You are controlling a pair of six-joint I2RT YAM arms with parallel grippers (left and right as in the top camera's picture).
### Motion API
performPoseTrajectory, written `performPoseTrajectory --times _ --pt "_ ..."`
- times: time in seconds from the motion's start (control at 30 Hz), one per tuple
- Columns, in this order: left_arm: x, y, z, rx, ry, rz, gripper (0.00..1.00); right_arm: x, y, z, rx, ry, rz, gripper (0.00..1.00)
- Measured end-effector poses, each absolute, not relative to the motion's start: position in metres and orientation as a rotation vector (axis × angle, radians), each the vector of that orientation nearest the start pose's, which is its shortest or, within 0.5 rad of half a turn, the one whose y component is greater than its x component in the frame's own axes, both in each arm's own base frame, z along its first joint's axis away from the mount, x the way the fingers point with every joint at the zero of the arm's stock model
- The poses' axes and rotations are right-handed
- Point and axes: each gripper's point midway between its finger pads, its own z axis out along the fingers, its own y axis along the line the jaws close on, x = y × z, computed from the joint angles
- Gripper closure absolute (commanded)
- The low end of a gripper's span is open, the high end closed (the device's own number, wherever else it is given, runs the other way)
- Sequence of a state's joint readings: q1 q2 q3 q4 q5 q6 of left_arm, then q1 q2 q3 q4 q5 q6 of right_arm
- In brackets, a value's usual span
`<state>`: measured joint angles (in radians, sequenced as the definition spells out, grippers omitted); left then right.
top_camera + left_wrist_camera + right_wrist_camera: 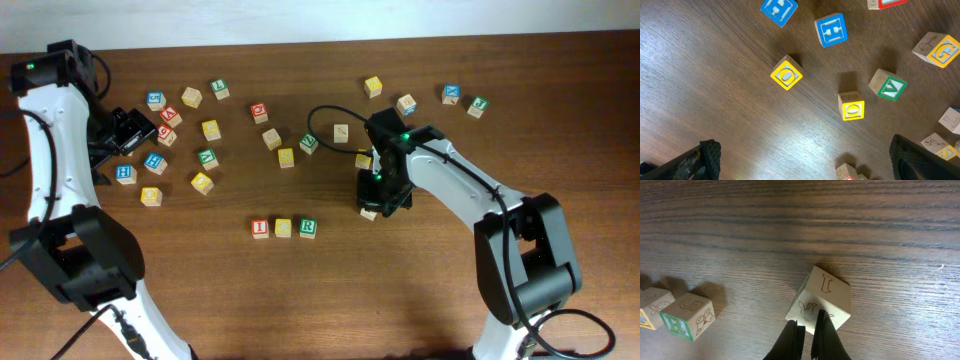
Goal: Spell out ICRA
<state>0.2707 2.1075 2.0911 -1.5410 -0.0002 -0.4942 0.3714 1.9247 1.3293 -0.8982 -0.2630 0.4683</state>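
Lower centre of the wrist view: the right gripper (809,325), jaws nearly closed and empty, sits at a wooden letter block (826,294) (light, rigid; pinch opposite flat faces).

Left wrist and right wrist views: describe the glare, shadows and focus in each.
Left wrist view: pale sheen on the table at lower centre; the leftmost yellow block crisp, short shadow above it; the fingers dark and soft. Right wrist view: grain sharp, the pale block shadowed at its upper right, the right gripper dark, slightly soft.
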Motion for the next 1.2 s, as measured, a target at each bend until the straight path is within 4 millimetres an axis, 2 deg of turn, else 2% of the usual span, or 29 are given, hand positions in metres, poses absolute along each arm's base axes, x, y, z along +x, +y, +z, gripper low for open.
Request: performPoseTrajectory --times 0.17,0.23,0.27,0.47,0.6,0.97,1.13,1.2 --pt "0.39 0.108 0.15 -1.168 2.902 -0.002 0.01 0.318 0.169 0.043 0.146 3.193 0.372 0.96" --pt "0.389 0.108 0.15 -1.168 2.903 -0.002 0.01 0.333 0.174 0.061 0.132 3.148 0.368 0.96" --pt "0.39 0.108 0.15 -1.168 2.902 -0.002 0.01 0.335 0.175 0.063 0.126 3.14 0.367 0.96" --pt "0.39 0.108 0.15 -1.167 2.902 -0.002 0.01 0.327 0.186 0.048 0.2 3.132 0.145 0.96" --pt "0.39 0.108 0.15 -1.167 2.902 -0.002 0.01 0.326 0.18 0.031 0.279 3.14 0.033 0.96" --pt "0.39 0.108 0.15 -1.168 2.902 -0.002 0.01 0.328 0.179 0.031 0.301 3.133 0.022 0.96" --pt "0.39 0.108 0.15 -1.167 2.902 -0.002 0.01 0.339 0.184 0.05 0.297 3.109 0.032 0.96" --pt "0.39 0.108 0.15 -1.168 2.902 -0.002 0.01 0.339 0.183 0.05 0.299 3.113 0.028 0.96"
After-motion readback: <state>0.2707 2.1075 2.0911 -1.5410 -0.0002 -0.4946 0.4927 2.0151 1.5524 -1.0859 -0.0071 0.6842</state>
